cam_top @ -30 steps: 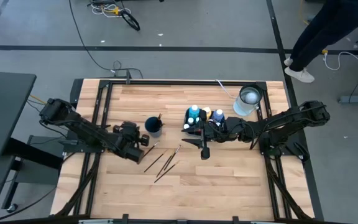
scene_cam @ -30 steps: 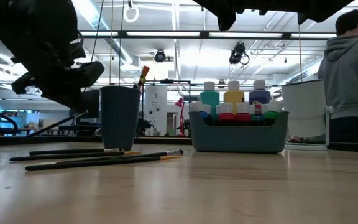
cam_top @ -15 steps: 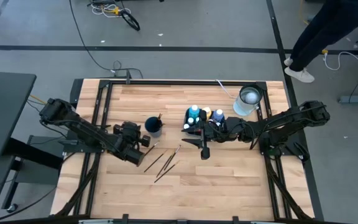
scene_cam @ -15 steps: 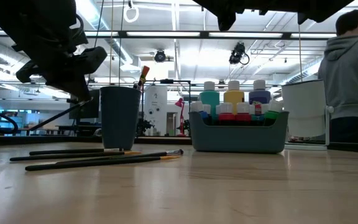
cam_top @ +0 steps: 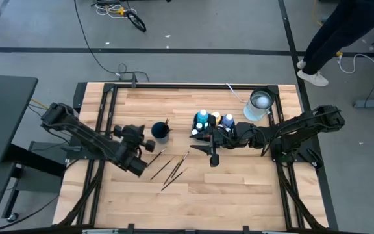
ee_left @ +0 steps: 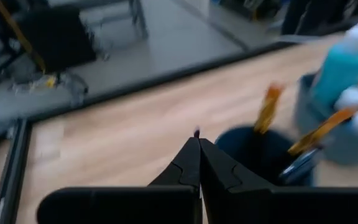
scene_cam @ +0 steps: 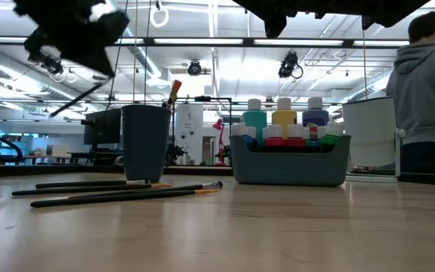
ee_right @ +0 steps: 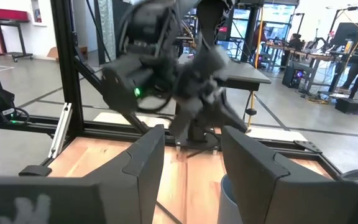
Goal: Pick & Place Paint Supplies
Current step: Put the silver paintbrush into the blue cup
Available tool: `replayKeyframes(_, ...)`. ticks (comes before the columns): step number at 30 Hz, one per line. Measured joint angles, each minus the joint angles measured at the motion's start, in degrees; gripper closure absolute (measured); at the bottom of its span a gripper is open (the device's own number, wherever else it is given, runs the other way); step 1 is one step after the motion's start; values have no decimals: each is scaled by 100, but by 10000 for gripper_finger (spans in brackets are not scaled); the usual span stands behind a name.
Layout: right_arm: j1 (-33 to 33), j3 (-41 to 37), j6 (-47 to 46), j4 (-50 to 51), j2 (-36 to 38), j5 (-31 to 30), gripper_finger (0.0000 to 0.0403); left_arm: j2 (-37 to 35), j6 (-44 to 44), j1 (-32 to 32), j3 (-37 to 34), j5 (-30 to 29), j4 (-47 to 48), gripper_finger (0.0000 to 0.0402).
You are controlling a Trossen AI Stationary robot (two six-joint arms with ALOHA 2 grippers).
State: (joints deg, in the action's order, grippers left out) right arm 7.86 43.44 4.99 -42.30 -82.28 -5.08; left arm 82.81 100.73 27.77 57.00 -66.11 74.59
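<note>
The job looks partly done. In the high view the bottles point(cam_top: 211, 120) stand capped-end up in the bin point(cam_top: 198, 128) just right of the table's middle, and the low view shows them packed there in two rows, so that share seems finished. The cup point(cam_top: 161, 132), at nine o'clock from the bin, already holds a couple of brushes point(cam_top: 166, 122) whose ends lean out toward one o'clock. Left to do: about four loose brushes point(cam_top: 169, 171) lie on the wood at five to six o'clock from the cup, near it but not touching, their long axes running from seven o'clock to one o'clock; in the low view they lie flat and almost side on, with the several bristle tips that show toward the bin. The left gripper point(cam_top: 149, 145) hangs above the table at nine o'clock from the cup, its fingers pressed together on a brush point(scene_cam: 81, 97); the low view shows that thin handle slanting down from the fingers, away from the cup, well clear of the wood, so I judge it is headed for the cup. The right gripper point(cam_top: 211, 159) waits at six o'clock from the bin, fingers spread and holding nothing.
</note>
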Motion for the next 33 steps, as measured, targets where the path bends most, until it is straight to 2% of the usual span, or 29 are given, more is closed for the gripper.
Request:
replayKeyframes(4, 0, 0, 0, -2, 0, 0, 238, -1, -791, 0, 420, -700, -222, 400)
replayKeyframes(11, 0, 0, 0, -2, 0, 0, 238, -2, -2407, -9, 564, -2303, -1449, 400)
replayKeyframes(19, 0, 0, 0, -4, 0, 0, 238, 83, -3269, -494, 565, -2398, -2356, 400)
replayKeyframes(24, 0, -4, 0, -40, -2, 0, 238, 331, -3264, -815, 553, -2380, -2543, 400)
replayKeyframes(33, 0, -4, 0, 24, -4, 0, 238, 1252, -3026, -1074, 564, -2398, -2946, 400)
